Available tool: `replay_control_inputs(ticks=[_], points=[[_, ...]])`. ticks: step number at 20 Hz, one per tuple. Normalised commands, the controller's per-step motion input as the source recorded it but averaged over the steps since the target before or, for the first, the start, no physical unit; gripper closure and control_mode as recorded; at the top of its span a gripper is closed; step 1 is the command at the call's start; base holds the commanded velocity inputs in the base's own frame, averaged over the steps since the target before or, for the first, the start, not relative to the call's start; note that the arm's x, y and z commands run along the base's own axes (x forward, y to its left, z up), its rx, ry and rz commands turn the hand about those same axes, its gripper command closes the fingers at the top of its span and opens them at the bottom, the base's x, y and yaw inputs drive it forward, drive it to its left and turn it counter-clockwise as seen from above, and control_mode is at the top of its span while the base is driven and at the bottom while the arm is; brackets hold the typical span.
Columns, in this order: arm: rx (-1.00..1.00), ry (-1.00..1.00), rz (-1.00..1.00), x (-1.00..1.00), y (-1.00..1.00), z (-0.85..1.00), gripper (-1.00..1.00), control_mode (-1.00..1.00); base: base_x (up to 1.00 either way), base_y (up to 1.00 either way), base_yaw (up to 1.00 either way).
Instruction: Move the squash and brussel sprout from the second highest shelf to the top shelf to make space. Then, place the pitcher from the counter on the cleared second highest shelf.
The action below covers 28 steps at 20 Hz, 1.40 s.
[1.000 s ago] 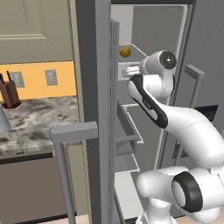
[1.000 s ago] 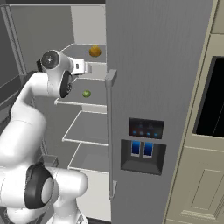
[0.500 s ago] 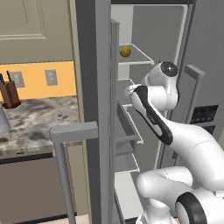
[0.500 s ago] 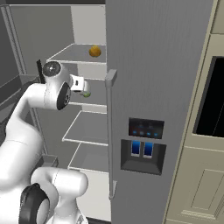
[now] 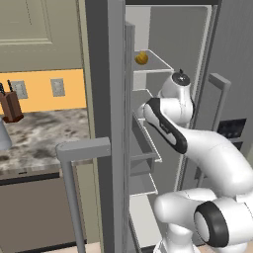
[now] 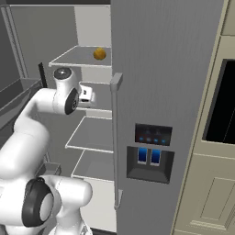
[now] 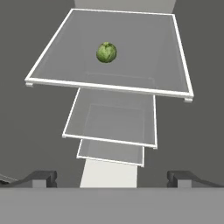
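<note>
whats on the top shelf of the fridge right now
The squash sits alone on the top shelf. The fridge door covers the shelf's right part in this view.

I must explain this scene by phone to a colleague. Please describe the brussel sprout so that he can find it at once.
Look into the open fridge, at the second highest shelf, the pale-grey panel just below the top shelf. The brussel sprout lies alone on it, toward the front. It is a small light-green ball, whereas the squash on the shelf above is yellow-orange.
</note>
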Motion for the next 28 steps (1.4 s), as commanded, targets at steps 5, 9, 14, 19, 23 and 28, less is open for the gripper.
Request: replay_control_inputs(ticks=[5,9,14,19,23,28], points=[[0.0,0.02,0.0,0.45,0.01,-0.17,-1.0,-1.0,0.0,0.0,0.0],[0.0,0.0,0.0,0.4,0.13,-0.02,-1.0,-1.0,0.0,0.0,0.0],[0.0,0.01,0.0,0.4,0.13,-0.14,-1.0,-1.0,0.0,0.0,0.0],[0.0,0.0,0.0,0.35,0.06,-0.24,-1.0,-1.0,0.0,0.0,0.0],[0.0,0.0,0.0,0.36,0.0,-0.26,-1.0,-1.0,0.0,0.0,0.0],[0.0,0.0,0.0,0.39,0.1,-0.24,-1.0,-1.0,0.0,0.0,0.0]])
